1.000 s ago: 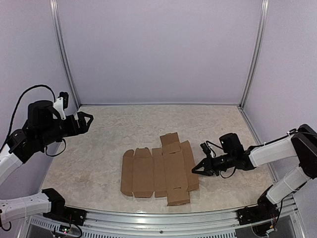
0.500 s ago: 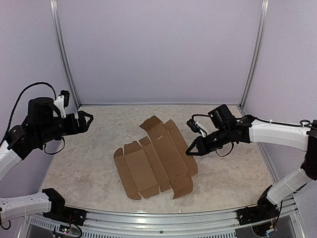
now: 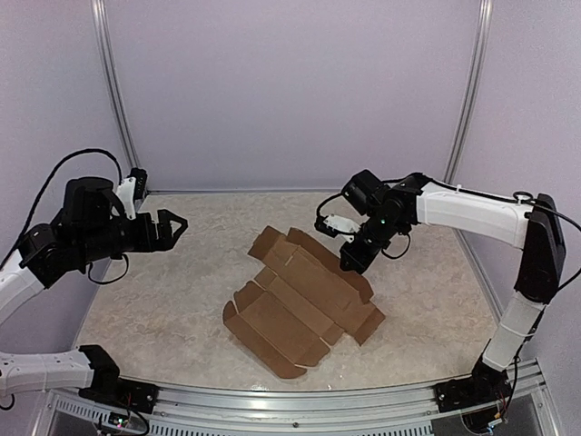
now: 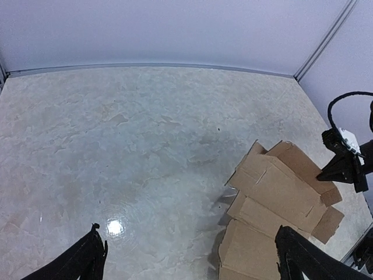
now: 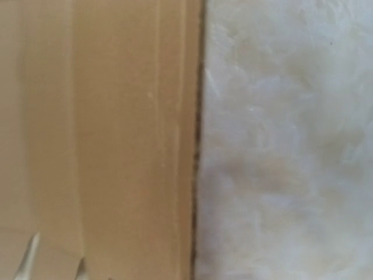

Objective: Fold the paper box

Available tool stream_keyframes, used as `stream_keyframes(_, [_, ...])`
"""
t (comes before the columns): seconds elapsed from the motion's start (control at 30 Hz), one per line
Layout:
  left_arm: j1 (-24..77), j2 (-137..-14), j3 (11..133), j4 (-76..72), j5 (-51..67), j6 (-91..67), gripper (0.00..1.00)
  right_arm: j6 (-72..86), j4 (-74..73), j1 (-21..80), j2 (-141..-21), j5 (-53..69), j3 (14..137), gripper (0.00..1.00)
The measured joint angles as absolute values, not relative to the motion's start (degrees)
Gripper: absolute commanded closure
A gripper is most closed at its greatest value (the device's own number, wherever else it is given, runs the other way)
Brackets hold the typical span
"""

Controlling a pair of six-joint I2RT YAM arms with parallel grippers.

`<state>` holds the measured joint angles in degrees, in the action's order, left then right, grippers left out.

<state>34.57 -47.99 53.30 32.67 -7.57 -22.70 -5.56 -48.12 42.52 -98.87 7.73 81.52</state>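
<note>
The cardboard sheet (image 3: 304,291) lies unfolded near the middle of the table (image 3: 182,291), with its long side running from about 10 o'clock to 4 o'clock in the top view. The right gripper (image 3: 349,263) is placed at the 1 o'clock edge of the sheet and points downward. Whether its jaws are apart or closed on the edge cannot be told, because the right wrist view shows only cardboard beside the table and no fingers. The left gripper (image 3: 174,227) hovers at 9 o'clock, well apart from the sheet, with its fingers (image 4: 81,262) spread wide and nothing held.

Some risks can be judged from here. The table surface is smooth and glossy, with a bright reflection seen in the left wrist view, so the light sheet may slide or turn when it is pushed from one side only. If the edge is pressed without support from the other arm, a panel may bend away from its crease line, or a small tab may be crushed.

The sheet is plain brown cardboard, matte and thin, cut into long panels with short flaps and tabs at the ends. The crease lines are seen as straight grooves. The table has a pale, marble-like pattern.
</note>
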Motion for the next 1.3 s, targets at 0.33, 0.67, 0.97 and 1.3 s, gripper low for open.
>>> stream_keyframes(0.33, [37.0,-52.2,56.9,30.8,-4.0,-23.0,0.01,-18.1,-56.8,49.8,-107.8,-9.5,96.7,1.00])
stream_keyframes(0.67, [39.5,-60.5,57.7,23.3,2.4,-26.4,0.32,-22.5,-59.1,56.0,-114.6,-19.4,103.0,1.00])
stream_keyframes(0.97, [39.8,-69.0,61.3,20.4,2.8,-28.3,1.00,-21.6,-59.6,56.5,-114.9,-19.1,103.4,1.00])
stream_keyframes(1.3, [39.8,-82.6,65.1,18.7,2.7,-28.3,1.00,-20.1,-56.9,56.5,-112.9,-18.0,100.4,1.00])
